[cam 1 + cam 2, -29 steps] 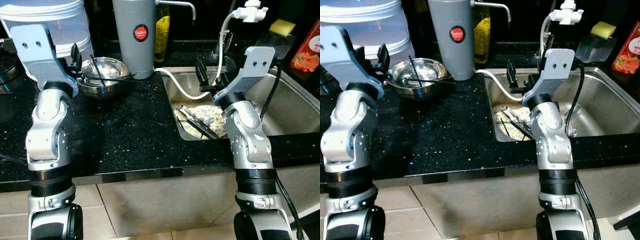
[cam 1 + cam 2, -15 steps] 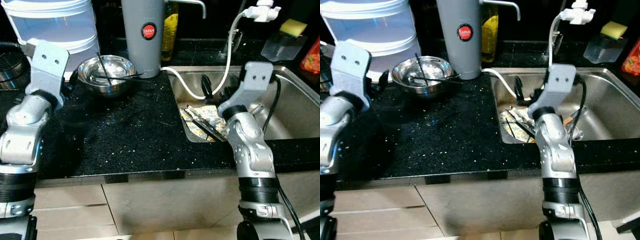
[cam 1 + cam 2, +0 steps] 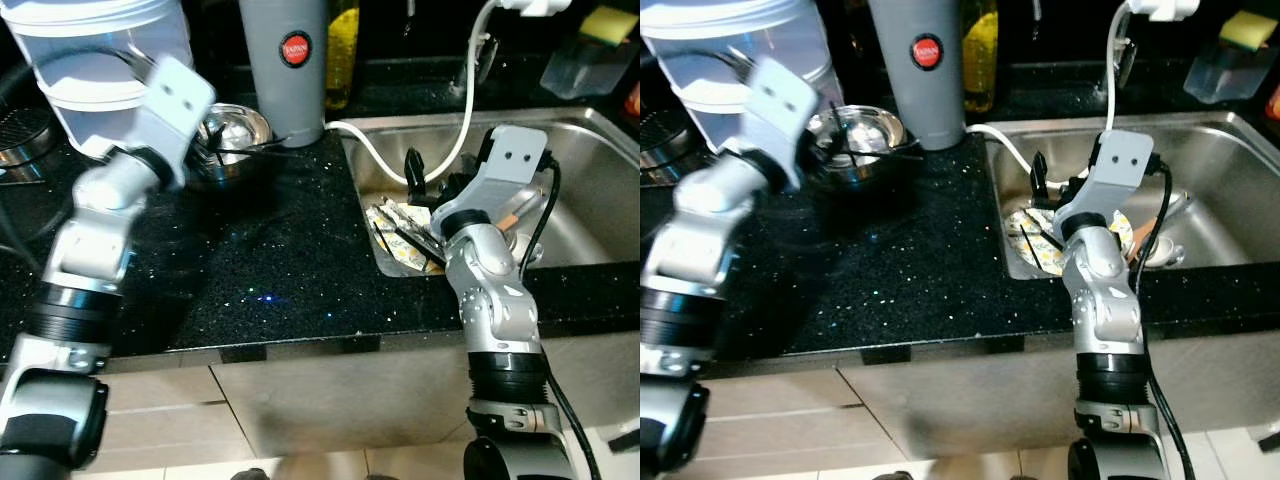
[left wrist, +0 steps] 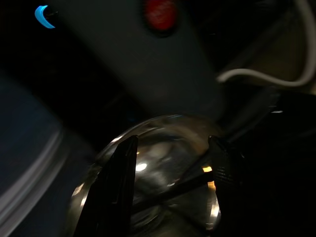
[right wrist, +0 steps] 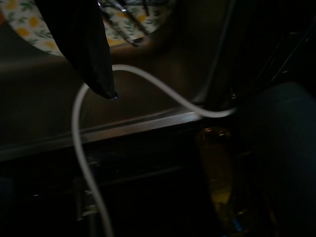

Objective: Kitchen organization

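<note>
My left gripper [image 4: 170,168] hangs over the steel bowl [image 3: 232,140] on the black table [image 3: 270,270]. In the wrist view its two fingers [image 4: 121,182] stand well apart, jaws wide open, nothing between them; the bowl's rim lies just below and between the fingers. The left arm [image 3: 120,190] is motion-blurred in both eye views. A dark stick [image 4: 190,181] lies across the bowl's inside; I cannot tell what kind of utensil it is.

The bowl sits just beside the grey cylinder [image 3: 283,60] with the red round label, which stands at the back of the table near the sink's [image 3: 590,200] left edge. A large white-lidded tub [image 3: 95,55] stands behind the bowl on the far left. A yellow bottle [image 3: 341,55] stands behind the cylinder.

My right gripper [image 3: 428,178] is over the sink, above a patterned plate [image 3: 1030,225] with yellow flowers. Dark utensils [image 3: 408,240] lie across the plate. In the right wrist view I see one black finger [image 5: 84,44] only, so I cannot tell how its jaws stand. A white hose [image 3: 385,175] runs from the cylinder's base into the sink and up to the tap; it passes close by the right gripper.

Sponge [image 3: 608,22] at the back right, on a clear box [image 3: 578,72].
</note>
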You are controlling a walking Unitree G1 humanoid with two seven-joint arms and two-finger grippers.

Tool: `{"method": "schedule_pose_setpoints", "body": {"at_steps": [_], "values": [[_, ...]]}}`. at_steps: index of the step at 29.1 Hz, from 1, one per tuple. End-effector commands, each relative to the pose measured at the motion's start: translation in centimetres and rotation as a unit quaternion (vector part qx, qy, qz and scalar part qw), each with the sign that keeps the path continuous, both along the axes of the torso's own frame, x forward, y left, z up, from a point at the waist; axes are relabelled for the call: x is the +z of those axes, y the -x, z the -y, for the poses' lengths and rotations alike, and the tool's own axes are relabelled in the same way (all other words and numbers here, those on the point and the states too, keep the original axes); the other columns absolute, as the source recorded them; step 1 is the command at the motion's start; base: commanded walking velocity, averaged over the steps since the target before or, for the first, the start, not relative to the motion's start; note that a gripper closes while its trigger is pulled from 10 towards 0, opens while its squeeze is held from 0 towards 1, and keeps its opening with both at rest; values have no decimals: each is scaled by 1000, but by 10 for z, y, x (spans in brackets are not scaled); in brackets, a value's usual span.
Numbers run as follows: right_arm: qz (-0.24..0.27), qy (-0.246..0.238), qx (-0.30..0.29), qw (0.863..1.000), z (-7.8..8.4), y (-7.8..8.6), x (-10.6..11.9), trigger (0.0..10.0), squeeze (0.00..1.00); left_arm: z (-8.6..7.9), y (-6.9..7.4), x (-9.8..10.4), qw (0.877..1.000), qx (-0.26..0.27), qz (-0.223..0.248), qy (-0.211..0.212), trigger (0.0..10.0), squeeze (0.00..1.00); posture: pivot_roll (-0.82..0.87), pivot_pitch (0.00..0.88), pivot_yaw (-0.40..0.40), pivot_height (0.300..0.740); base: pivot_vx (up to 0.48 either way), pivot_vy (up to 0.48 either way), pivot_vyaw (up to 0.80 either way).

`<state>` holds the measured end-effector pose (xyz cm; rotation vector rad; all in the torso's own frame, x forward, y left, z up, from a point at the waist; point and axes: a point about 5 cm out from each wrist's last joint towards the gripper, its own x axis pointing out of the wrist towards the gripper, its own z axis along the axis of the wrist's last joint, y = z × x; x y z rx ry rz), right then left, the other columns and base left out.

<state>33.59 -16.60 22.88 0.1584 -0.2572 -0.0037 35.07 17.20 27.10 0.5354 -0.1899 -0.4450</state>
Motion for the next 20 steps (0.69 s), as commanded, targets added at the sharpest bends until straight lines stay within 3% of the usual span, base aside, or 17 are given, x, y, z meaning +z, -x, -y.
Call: {"method": "schedule_pose_setpoints", "body": {"at_steps": [1,5,9,12,14,18,20], "values": [[5,1,-8,1000,3,3,2,10000,0,11,3,2,999,-39,-2,5,10000,0,58,88,58,740,0,0,0],[10,2,-21,1000,8,7,5,10000,0,26,19,9,988,-155,-19,0,10000,0,23,90,71,740,0,0,0],[11,2,-24,1000,10,8,5,10000,0,26,21,10,984,-172,-16,-36,10000,0,25,88,70,740,0,0,0],[11,1,-23,1000,8,6,6,10000,0,16,8,-1,989,-115,-18,-89,10000,0,29,82,65,740,0,0,0],[11,1,-21,1000,7,6,6,10000,0,13,6,-1,989,-104,-17,-101,10000,0,30,79,64,740,0,0,0],[11,0,-16,1000,4,5,6,10000,0,2,3,-8,981,-74,-6,-181,10000,0,37,73,63,740,0,0,0],[10,-1,-15,1000,4,5,6,10000,0,-1,3,-8,982,-68,-6,-179,10000,0,37,73,63,740,0,0,0]]}}
